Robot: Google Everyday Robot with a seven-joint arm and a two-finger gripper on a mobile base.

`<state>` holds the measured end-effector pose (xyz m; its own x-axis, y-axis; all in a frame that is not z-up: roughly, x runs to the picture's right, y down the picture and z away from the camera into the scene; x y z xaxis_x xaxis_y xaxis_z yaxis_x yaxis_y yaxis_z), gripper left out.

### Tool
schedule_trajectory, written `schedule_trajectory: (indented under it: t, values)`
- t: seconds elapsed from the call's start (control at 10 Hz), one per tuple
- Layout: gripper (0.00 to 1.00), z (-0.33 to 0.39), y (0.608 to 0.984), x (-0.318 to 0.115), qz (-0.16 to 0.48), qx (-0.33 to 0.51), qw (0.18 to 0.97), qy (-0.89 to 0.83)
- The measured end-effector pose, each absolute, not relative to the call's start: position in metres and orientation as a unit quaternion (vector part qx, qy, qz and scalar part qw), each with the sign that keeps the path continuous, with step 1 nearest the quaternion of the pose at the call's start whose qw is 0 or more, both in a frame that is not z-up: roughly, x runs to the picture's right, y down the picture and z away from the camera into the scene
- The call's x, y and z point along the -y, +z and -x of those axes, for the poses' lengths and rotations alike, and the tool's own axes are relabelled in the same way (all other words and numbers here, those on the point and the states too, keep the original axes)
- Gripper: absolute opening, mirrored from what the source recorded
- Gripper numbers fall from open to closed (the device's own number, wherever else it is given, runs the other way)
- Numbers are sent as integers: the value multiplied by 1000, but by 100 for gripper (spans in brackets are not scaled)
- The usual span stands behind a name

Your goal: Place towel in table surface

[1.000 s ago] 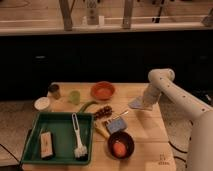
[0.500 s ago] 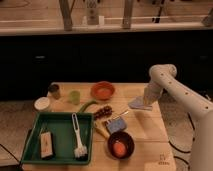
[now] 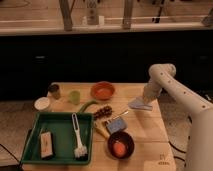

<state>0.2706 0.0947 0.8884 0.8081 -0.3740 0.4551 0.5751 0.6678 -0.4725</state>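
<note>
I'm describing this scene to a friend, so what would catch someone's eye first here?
The big white arm reaches in from the right, its gripper low over the table's right side at a pale towel. Next come the green tray at front left, holding a white brush, and the orange bowl near the back.

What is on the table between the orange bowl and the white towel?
Nothing: in the camera view only bare wood lies between the orange bowl and the towel. The pincer is right at the towel, near the table's right edge.
</note>
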Motion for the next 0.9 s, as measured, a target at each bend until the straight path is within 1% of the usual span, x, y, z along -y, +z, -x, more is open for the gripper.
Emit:
schedule_trajectory:
  t: [0.1,0.2,0.9]
  values:
    - [70,-270,891,-95,311,163,899,-263]
    - [79,-269,896,-97,316,165,898,-260]
    - [80,-277,909,-114,332,169,894,-249]
